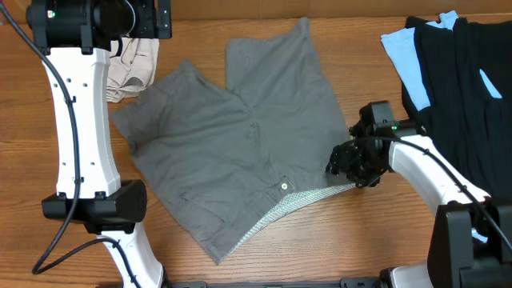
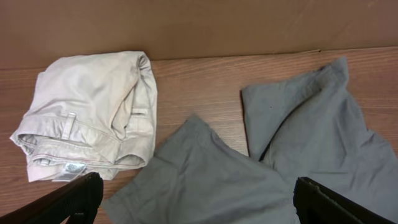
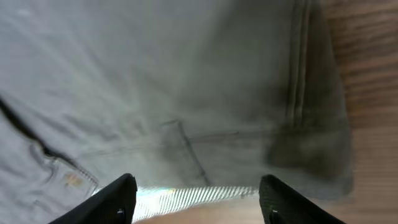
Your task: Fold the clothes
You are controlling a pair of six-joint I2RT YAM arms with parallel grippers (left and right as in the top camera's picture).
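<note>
Lying spread mid-frame, the grey shorts (image 1: 240, 152) have bare table (image 1: 376, 248) below their striped waistband (image 1: 296, 202). The left gripper (image 2: 199, 198) hangs wide open and empty at the upper left; the right gripper (image 3: 196, 199), jaws parted, straddles the waistband's right end, pinching nothing. The beige garment (image 2: 87, 112) bears a white tag (image 2: 73, 168), unreadable.

1. Grey shorts (image 3: 186, 81) fill the view from 9 o'clock across the centre to 2 o'clock.
2. A double-stitched seam (image 3: 300, 62) runs down at 1 o'clock.
3. The pale striped waistband lining (image 3: 186, 198) shows at 6 o'clock.
4. Bare wooden desk (image 3: 373, 112) lies at 3 o'clock.
5. The right hand (image 3: 196, 202) has its dark fingers (image 3: 118, 199) spread at 7 and 5 o'clock, with the lining across the gap.
</note>
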